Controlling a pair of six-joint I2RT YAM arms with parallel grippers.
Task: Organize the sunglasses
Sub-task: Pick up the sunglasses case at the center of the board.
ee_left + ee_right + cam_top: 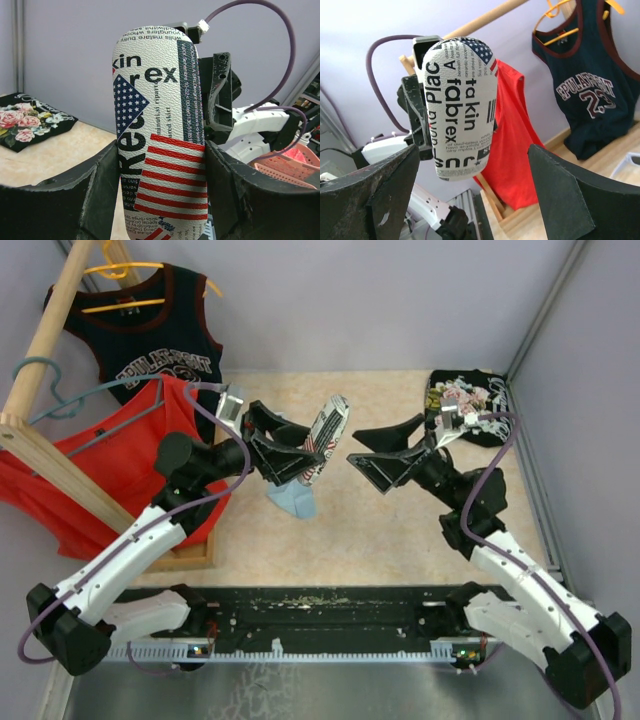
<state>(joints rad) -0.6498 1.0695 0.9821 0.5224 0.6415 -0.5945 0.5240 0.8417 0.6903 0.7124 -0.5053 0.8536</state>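
Note:
The white sunglasses show in part at the right edge of the right wrist view. My left gripper [303,452] is shut on the oblong American-flag print case [325,437] and holds it above the table, tilted up to the right. In the left wrist view the case [160,135] stands upright, clamped between both fingers [100,195]. My right gripper [372,444] is open and empty, just right of the case and facing it. In the right wrist view the case [462,107] hangs between and beyond its spread fingers [560,195]. A light-blue cloth [293,500] lies on the table under the case.
A wooden rack [60,455] at the left holds a red shirt [100,465] and a dark jersey [145,325] on hangers. A folded black floral garment [465,400] lies at the back right. Grey walls close the back and right sides.

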